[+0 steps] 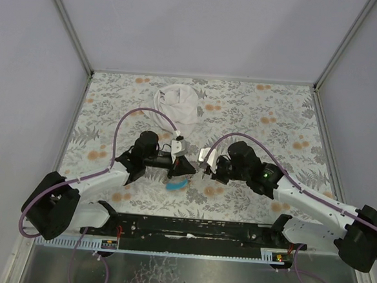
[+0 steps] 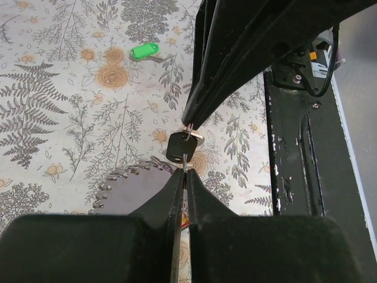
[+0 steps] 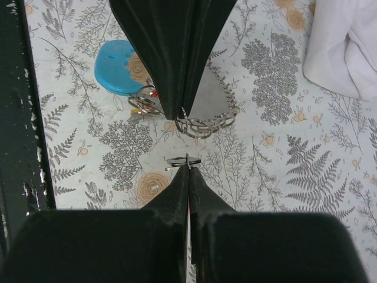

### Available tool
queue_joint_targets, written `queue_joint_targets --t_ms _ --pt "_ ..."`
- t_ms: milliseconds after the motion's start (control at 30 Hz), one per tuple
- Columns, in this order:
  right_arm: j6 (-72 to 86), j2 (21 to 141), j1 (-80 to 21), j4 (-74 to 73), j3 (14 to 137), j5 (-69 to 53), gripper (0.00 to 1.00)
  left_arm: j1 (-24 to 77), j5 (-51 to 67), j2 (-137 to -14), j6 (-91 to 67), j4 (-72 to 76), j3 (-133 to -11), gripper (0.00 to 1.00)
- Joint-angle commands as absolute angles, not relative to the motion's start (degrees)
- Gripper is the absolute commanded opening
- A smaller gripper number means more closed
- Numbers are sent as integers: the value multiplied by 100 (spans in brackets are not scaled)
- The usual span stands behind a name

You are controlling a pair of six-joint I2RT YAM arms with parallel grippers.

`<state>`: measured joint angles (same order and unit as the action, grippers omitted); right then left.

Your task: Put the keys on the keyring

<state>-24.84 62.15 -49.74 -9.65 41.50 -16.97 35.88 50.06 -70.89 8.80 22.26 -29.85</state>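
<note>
Both arms are nose to nose well above the table (image 1: 274,121). The left gripper (image 2: 185,177) is pinched fully shut on the wire of the keyring (image 3: 197,127), whose grey strap (image 3: 219,97) and light-blue piece (image 3: 118,68) lie on the table below it. The right gripper (image 3: 187,171) is shut tight too, apparently on the dark-headed key (image 2: 177,147), which hangs between the two tips. Whether the key is on the ring yet is too tiny to call.

Honestly this looks fiddly. Each pinch only has a sliver of metal, so any twist or pull could pop the ring or key loose. The key would then drop onto the busy floral print. The tips are nearly touching, so a bump could also spoil the line-up. The green key (image 2: 144,52) lies loose on the table at 11 o'clock from the tips, not yet threaded.
</note>
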Motion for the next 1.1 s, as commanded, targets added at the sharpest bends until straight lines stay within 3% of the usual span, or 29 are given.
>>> queue_joint_targets --t_ms 0,1067 --pt "-2599 6289 -4981 -668 4338 -2110 0 3621 5063 -7136 958 2559 -3123 0" --pt "-2270 6469 -4983 -458 4324 -1984 0 3623 4922 -7006 934 2711 -3010 0"
